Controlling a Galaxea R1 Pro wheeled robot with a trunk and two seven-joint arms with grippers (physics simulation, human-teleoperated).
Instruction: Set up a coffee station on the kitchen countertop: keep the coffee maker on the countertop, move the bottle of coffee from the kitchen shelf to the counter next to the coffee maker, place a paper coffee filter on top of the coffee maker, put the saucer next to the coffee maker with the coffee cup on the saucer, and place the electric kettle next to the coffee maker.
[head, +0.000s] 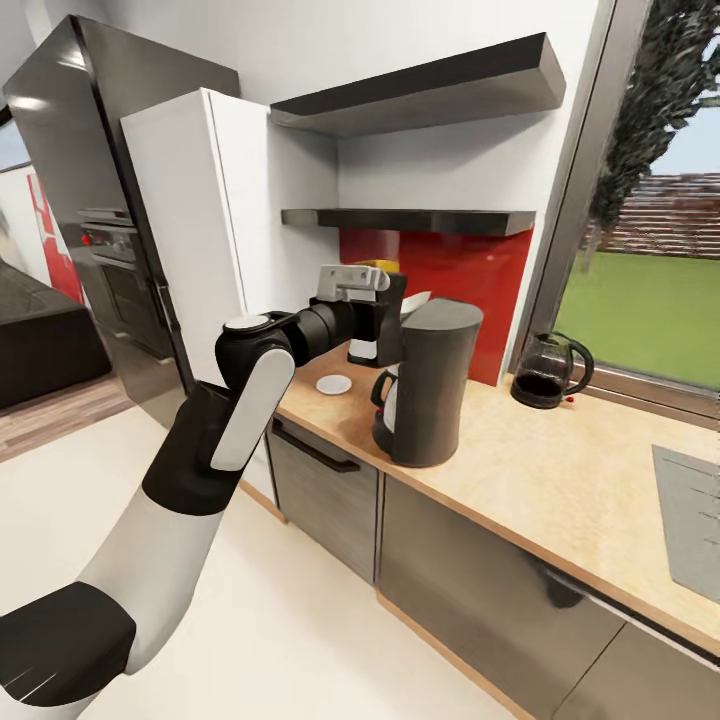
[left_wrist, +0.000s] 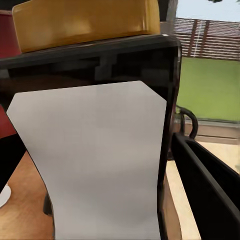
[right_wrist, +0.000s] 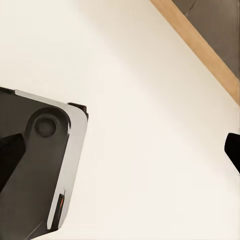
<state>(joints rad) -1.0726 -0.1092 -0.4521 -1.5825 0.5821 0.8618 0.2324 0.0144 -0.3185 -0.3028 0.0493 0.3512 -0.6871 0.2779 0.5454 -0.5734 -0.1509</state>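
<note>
I have the left pincer (head: 385, 318) pinching the bottle (left_wrist: 95, 150) upright just left of the maker (head: 432, 382), low over the table (head: 520, 450), so it only needs lowering; the right pincer is open and empty.

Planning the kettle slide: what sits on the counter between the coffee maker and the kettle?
Nothing: in the head view, bare countertop runs from the coffee maker to the electric kettle.

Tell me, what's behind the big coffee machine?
Left of the coffee maker the left gripper holds the coffee bottle, yellow cap up, by the red wall. A white pointed bit peeks out. The machine covers the counter below it.
</note>
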